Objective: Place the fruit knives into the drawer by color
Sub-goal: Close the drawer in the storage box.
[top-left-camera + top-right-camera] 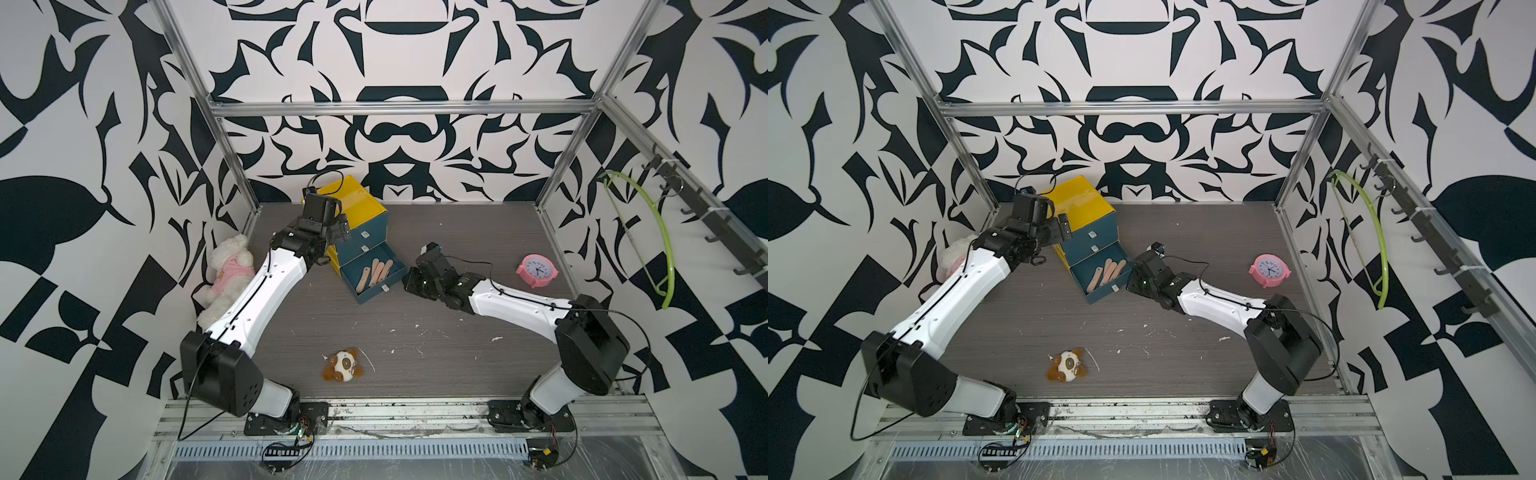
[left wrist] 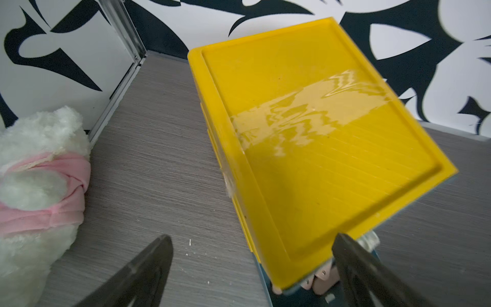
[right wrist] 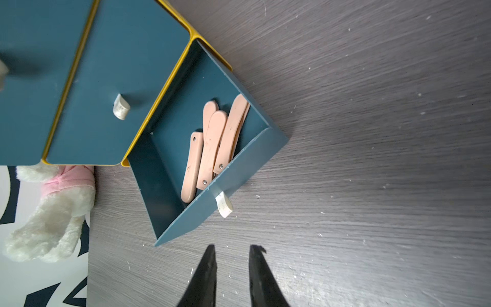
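Lying bunched in the pulled-out bottom drawer (image 3: 170,170) of the yellow-topped cabinet (image 2: 318,138) are peach fruit knives (image 3: 212,148), while the right gripper (image 3: 233,247) sits just outside its front, jaws slightly apart and empty, and the left gripper (image 2: 252,236) gapes wide over the cabinet top.

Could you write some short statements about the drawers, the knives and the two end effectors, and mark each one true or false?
1. The bottom drawer is open. True.
2. The knives in it are green. False: they are peach.
3. The right end effector holds a knife. False: it is empty, in front of the drawer.
4. The left end effector is wide open. True.
5. The clock is blue. False: it is pink.
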`<act>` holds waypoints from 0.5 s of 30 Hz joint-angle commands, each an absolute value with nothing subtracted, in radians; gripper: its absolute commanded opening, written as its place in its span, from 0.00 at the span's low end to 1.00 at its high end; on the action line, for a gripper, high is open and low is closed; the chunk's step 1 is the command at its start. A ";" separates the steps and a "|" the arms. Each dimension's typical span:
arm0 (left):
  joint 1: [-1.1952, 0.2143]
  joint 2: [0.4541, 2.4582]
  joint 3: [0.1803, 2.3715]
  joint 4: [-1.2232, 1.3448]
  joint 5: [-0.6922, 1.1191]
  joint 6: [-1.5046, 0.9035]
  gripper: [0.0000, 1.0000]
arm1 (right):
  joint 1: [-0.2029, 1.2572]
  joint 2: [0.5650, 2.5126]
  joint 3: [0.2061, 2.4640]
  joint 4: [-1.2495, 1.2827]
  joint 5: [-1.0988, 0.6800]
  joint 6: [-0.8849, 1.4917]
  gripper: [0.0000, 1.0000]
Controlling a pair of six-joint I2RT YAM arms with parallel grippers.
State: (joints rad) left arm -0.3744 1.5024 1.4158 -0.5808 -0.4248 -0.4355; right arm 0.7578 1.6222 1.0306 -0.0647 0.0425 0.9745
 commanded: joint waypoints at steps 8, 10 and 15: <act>-0.367 1.546 1.414 -0.581 -0.427 -0.425 0.99 | 0.756 1.774 1.092 0.012 0.018 1.028 0.29; -0.367 1.546 1.410 -0.584 -0.425 -0.425 0.99 | 0.756 1.816 1.125 0.031 0.009 1.028 0.29; -0.367 1.543 1.396 -0.586 -0.417 -0.426 0.99 | 0.753 1.912 1.221 0.073 0.000 1.036 0.31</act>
